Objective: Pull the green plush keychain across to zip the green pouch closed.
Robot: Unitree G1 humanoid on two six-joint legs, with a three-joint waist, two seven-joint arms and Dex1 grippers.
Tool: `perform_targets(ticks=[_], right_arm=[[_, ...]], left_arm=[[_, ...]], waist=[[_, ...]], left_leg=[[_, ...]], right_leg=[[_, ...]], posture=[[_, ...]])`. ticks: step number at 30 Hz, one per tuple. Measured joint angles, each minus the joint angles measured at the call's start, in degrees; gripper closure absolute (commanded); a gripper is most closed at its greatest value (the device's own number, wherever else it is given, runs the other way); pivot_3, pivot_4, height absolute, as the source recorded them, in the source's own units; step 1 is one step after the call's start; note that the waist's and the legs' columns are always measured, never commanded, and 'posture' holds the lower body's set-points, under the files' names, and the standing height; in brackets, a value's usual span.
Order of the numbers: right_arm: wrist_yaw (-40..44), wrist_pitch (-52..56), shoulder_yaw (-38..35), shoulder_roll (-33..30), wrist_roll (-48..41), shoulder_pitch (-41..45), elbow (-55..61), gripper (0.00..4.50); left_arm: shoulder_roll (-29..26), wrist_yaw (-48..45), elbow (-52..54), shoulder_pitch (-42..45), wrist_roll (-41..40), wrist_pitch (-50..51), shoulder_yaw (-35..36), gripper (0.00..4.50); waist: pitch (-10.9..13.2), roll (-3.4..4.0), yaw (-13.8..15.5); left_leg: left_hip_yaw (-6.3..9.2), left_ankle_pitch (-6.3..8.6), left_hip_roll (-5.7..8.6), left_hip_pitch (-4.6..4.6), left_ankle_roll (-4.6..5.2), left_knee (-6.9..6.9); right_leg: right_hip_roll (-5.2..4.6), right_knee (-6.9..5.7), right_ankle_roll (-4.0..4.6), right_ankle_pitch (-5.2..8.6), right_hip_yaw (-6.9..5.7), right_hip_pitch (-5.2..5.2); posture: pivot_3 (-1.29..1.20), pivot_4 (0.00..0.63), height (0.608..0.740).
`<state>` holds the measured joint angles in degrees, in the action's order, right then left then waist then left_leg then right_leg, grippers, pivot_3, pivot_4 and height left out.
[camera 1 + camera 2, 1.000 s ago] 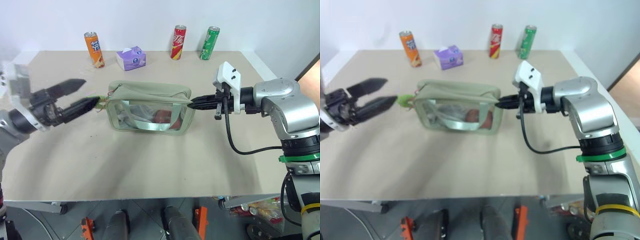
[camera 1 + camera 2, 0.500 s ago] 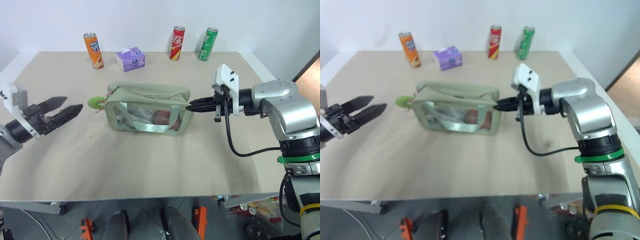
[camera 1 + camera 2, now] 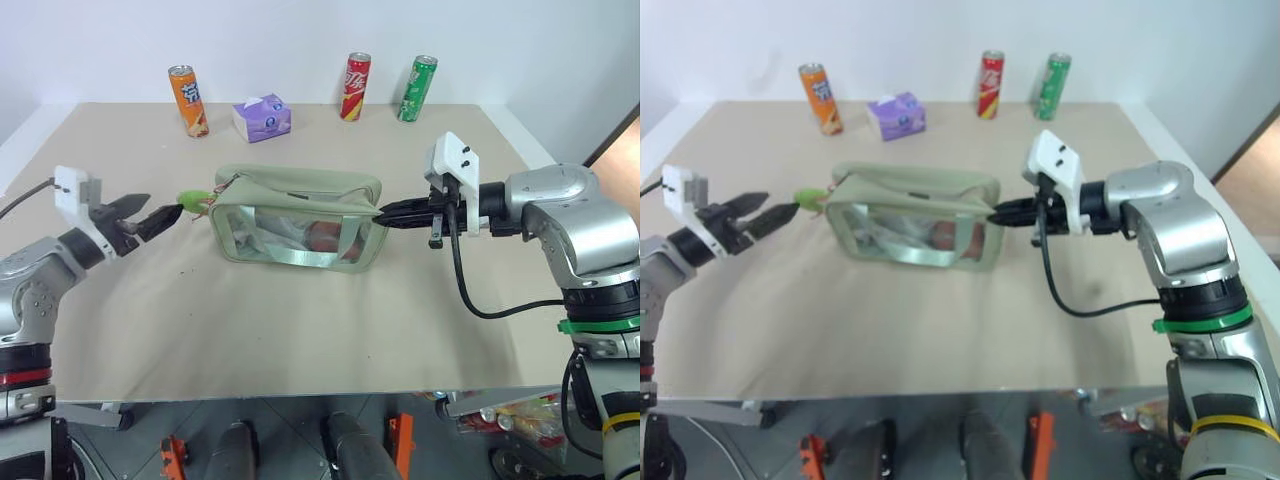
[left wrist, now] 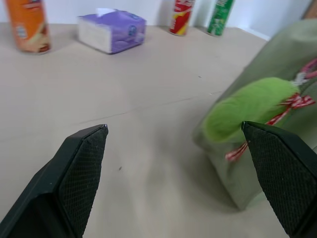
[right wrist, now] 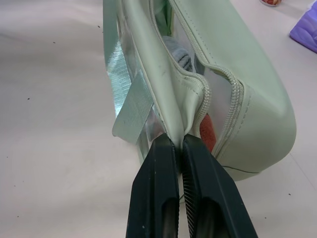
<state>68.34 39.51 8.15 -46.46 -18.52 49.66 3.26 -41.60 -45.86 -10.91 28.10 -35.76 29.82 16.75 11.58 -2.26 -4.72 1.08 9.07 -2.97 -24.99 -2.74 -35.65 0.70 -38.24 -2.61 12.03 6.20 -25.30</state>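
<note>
The left gripper [image 3: 148, 215] stands wide open, level, with the green plush keychain [image 3: 190, 202] just beyond its tips at the green pouch [image 3: 298, 215]'s left end. The right gripper [image 3: 388, 211] is clamped on the pouch's far right end, the zipper running between them along the desk [image 3: 300, 320].

I see bright, even light from overhead across the bench [image 3: 300, 330], with soft shadows close under the green pouch [image 3: 295, 225]. No glare on the bench; the pouch's clear window carries a faint sheen. In my left wrist view the green plush keychain [image 4: 247, 111] is blurred, while the tissue box [image 4: 111, 29] looks sharper.
</note>
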Motion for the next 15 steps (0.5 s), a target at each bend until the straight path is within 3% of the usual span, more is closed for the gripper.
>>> perform_targets(ticks=[8,15], right_arm=[[-0.97,1.52,-1.03,-0.89,-1.4,-1.62,2.06,4.47],[-1.26,1.95,-1.23,-1.21,-1.74,-1.72,2.09,4.47]], left_arm=[[-0.72,-7.6,1.35,-0.05,-0.11,1.48,-2.88,0.0],[-0.06,-6.43,-1.9,2.83,1.98,0.25,-2.84,0.0]], waist=[[0.0,0.0,0.01],[0.0,0.0,0.37]], left_leg=[[0.03,0.0,0.0,-0.02,0.0,0.04],[0.03,0.0,0.02,-0.07,0.01,-0.08]], right_leg=[[0.0,0.0,-0.08,-0.03,-0.02,-0.01],[-0.01,0.01,-0.03,0.0,-0.01,0.01]], posture=[[0.0,0.15,0.74],[0.0,0.15,0.74]])
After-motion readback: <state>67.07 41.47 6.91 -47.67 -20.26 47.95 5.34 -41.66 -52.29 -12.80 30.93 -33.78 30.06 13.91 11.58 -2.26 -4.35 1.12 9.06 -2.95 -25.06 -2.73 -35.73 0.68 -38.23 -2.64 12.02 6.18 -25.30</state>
